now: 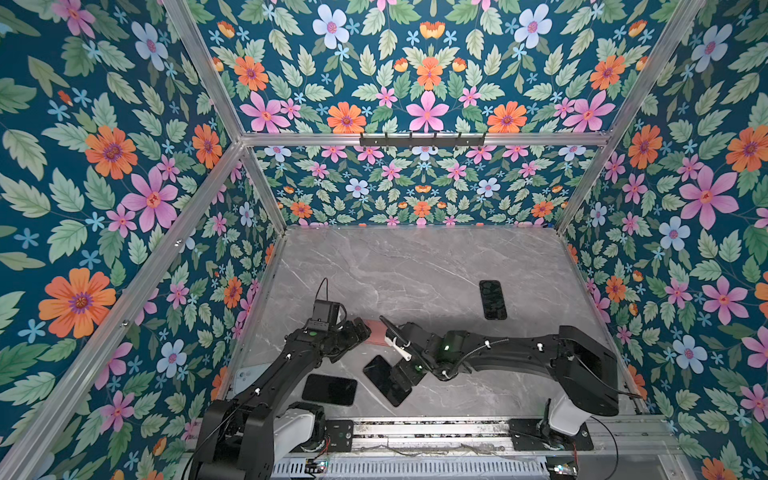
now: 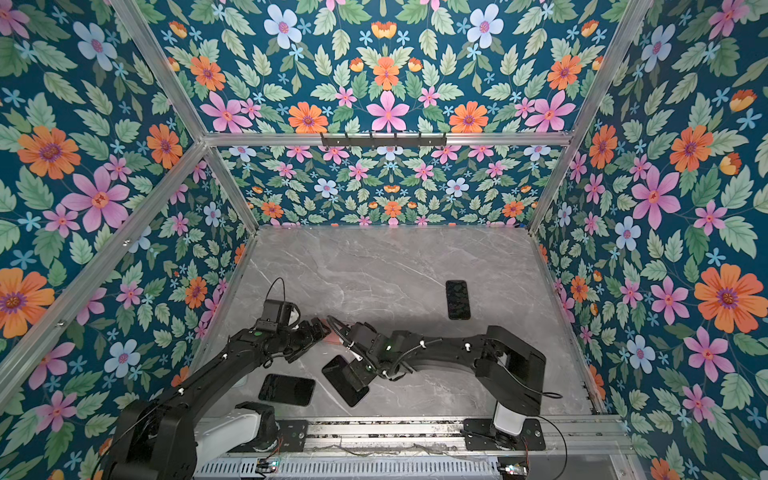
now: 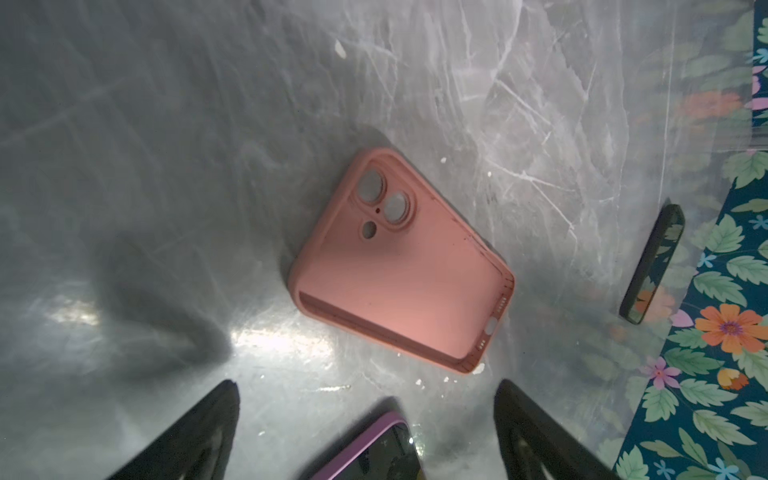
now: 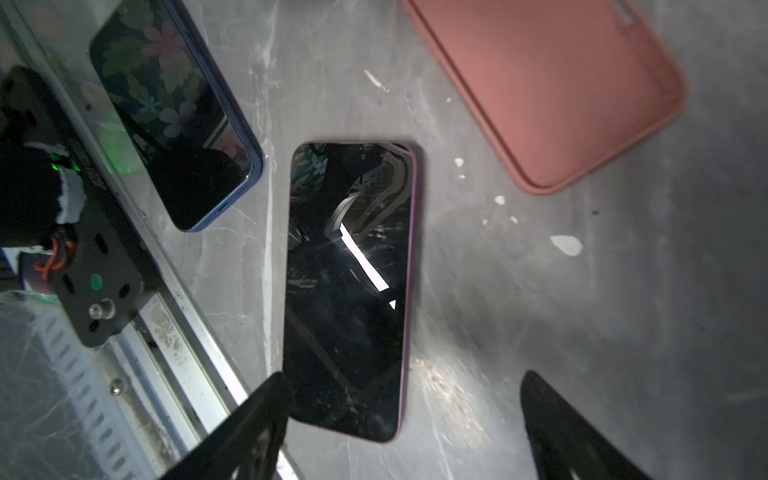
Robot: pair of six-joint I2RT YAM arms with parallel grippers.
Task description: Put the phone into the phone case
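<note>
A pink phone case (image 3: 399, 266) lies on the grey marble table with its hollow side up, and it also shows in both top views (image 1: 376, 332) (image 2: 334, 332). A phone (image 4: 349, 282) with a purple edge lies screen up just in front of the case (image 1: 376, 372) (image 2: 336, 370). My left gripper (image 3: 368, 386) hangs open just short of the case (image 1: 360, 328), holding nothing. My right gripper (image 4: 407, 376) is open over the phone's near end (image 1: 402, 380). One of its fingers (image 4: 257, 415) overlaps the phone's corner.
A blue-edged phone (image 4: 174, 112) lies screen up near the front rail (image 1: 330, 389). Another dark phone (image 1: 493, 299) lies farther back on the right (image 3: 652, 266). A pale blue case-like thing (image 1: 245, 378) sits partly under the left arm. Floral walls close in the table.
</note>
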